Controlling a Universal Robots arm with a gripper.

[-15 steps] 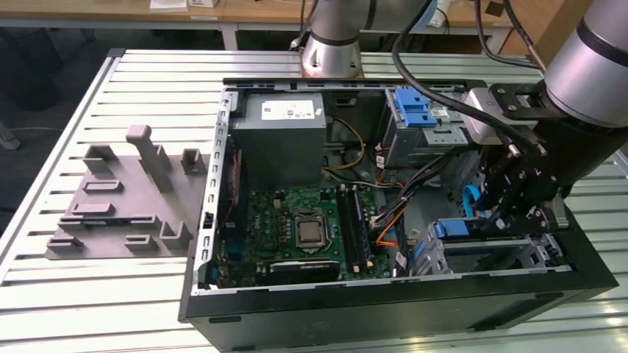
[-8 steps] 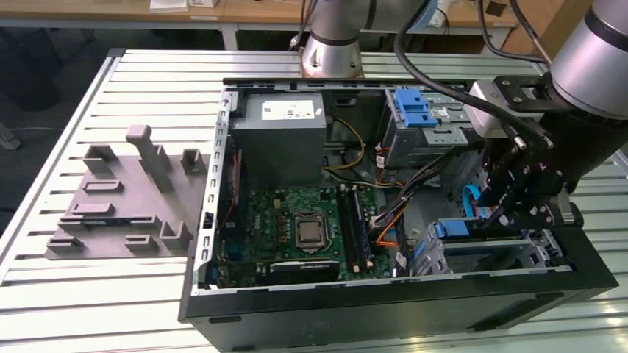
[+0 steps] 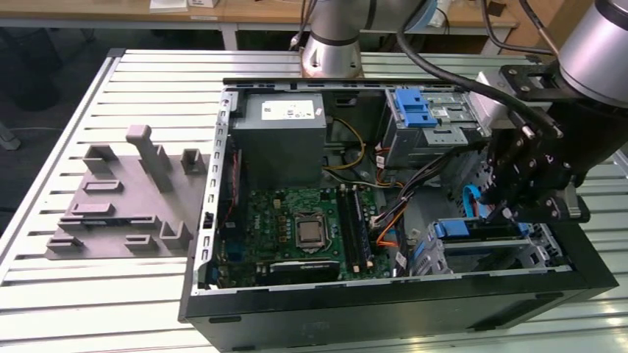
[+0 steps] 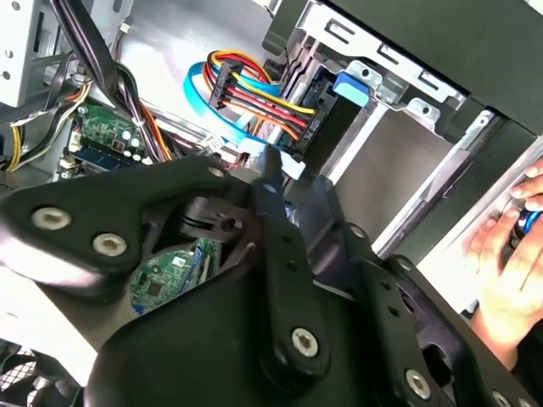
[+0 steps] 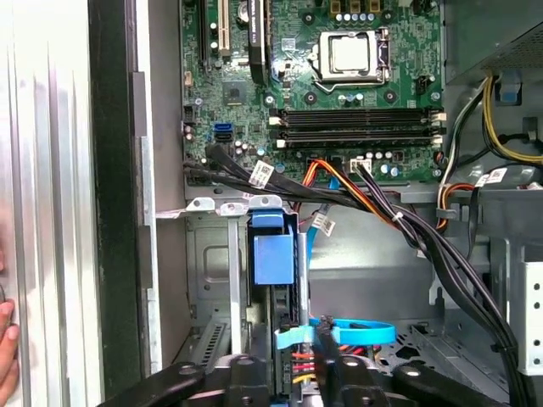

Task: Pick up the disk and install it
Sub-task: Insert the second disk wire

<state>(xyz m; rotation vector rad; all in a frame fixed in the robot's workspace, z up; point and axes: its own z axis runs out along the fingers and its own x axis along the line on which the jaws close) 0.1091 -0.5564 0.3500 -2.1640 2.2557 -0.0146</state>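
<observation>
gripper [image 3: 510, 209] black metal, over drive cage [image 3: 490, 246] | grip state: partly open, couldn't tell if closing | disk [image 5: 273, 259] blue-railed, slotted in | labels unreadable

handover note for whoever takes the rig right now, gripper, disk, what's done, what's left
Gripper: down inside the open computer case, over the drive cage on the exterior view's right; its fingers are partly open; whether they are closing cannot be told.
Disk: appears to sit edge-on in that cage, blue rail tab up, cables plugged at its end.
Done: disk looks placed in the bay.
Left: confirm it is fully seated.
Note: a person's hand rests at the case's outside edge.
</observation>
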